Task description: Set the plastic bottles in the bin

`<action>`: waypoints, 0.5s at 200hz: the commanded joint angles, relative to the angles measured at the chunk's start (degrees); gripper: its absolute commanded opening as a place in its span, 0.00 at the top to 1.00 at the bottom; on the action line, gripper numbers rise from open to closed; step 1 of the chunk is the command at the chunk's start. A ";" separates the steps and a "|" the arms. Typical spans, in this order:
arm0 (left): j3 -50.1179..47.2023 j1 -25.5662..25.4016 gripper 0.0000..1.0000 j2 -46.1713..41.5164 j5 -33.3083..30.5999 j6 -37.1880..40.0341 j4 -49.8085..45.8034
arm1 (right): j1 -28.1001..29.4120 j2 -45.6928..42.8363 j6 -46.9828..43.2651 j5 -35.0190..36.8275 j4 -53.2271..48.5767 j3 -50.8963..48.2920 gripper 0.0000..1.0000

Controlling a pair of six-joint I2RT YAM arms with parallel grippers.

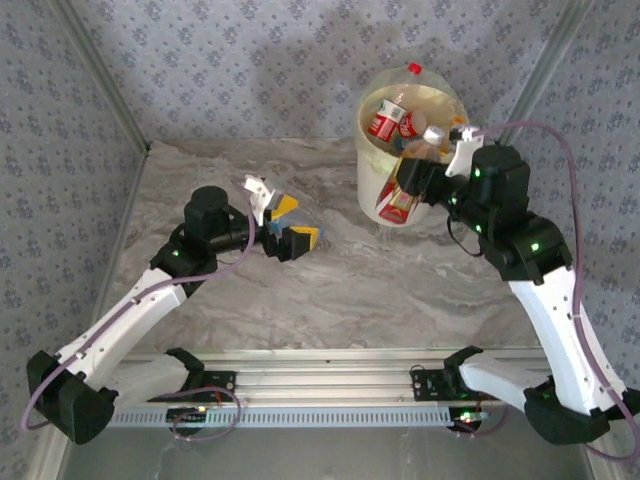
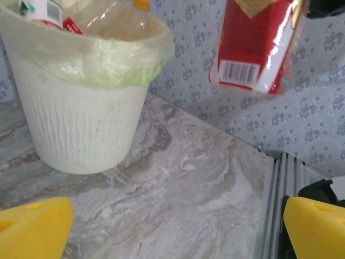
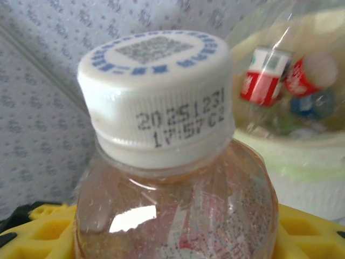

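Note:
The bin (image 1: 372, 170), a cream-white bucket with a pale green liner, stands at the back right of the table and holds several bottles (image 1: 388, 120). My right gripper (image 1: 414, 180) is shut on a clear bottle with a red label (image 1: 398, 202) and a white cap (image 3: 156, 91), held in the air against the bin's near side. Its yellow fingers (image 3: 43, 232) flank the bottle body. In the left wrist view this bottle (image 2: 253, 48) hangs to the right of the bin (image 2: 81, 124). My left gripper (image 1: 286, 226) is open over the table's middle, with bare marble between its yellow fingers (image 2: 32, 229).
A marble-patterned table (image 1: 330, 290) lies between patterned walls. An aluminium rail (image 1: 330, 385) with the arm bases runs along the near edge. One red-capped bottle (image 1: 414, 68) sticks up above the bin's far rim.

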 commanded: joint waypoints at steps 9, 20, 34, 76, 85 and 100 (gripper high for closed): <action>0.73 0.40 0.00 -0.05 1.98 -1.36 4.49 | -1.21 5.71 -8.42 8.83 -1.46 9.48 0.43; 0.71 0.36 0.00 0.05 2.31 -1.36 4.41 | -1.97 8.11 -10.07 9.93 -0.96 12.64 0.43; 0.84 0.40 0.00 0.13 2.33 -1.06 4.24 | -3.01 10.98 -11.82 10.94 0.17 15.76 0.43; 1.01 0.40 0.00 0.49 1.36 -0.25 3.17 | -8.24 19.85 -12.65 9.23 2.42 22.82 0.43; 1.18 0.40 0.00 0.66 1.35 -0.39 3.05 | -9.33 21.89 -12.36 8.37 2.55 24.23 0.43; 1.27 0.35 0.00 0.88 1.22 -0.18 2.67 | -11.20 24.93 -11.22 6.34 3.14 26.18 0.43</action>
